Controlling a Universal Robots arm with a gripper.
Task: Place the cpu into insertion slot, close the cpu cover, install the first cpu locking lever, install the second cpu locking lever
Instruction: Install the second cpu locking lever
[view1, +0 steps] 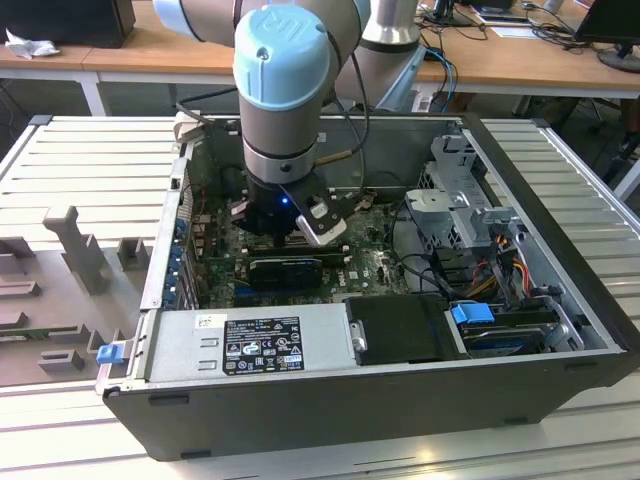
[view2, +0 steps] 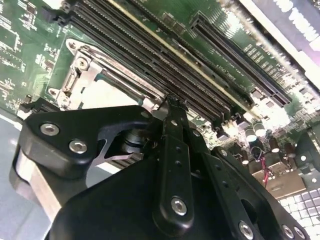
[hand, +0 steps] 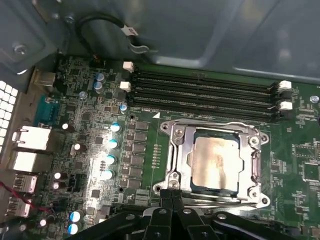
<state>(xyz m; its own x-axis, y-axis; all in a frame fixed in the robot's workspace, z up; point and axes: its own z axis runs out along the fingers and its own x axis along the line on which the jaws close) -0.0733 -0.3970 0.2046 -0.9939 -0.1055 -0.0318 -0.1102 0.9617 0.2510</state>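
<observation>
The cpu (hand: 216, 161), a pale silvery square, lies in the insertion slot, whose dark rim (hand: 215, 133) shows around it. The silvery cpu cover (hand: 176, 145) lies flat over the chip's edges. A thin metal lever (hand: 225, 202) runs along the socket side nearest my gripper. My gripper (hand: 170, 196) is shut, its black fingertips pressed together right at the corner of the cover frame. Whether they touch the lever I cannot tell. In the second wrist view the shut gripper (view2: 172, 104) stands beside the cover (view2: 82, 75) and the chip (view2: 107, 92). The exterior view has the gripper (view1: 285, 235) low inside the open computer case.
Long black memory slots (hand: 205, 92) run beside the socket. Capacitors (hand: 111, 160) and rear ports (hand: 25, 150) stand on the board. In the exterior view a black expansion card (view1: 285, 270), a power supply (view1: 260, 345), drive cage (view1: 470, 215) and cables (view1: 430, 270) crowd the case.
</observation>
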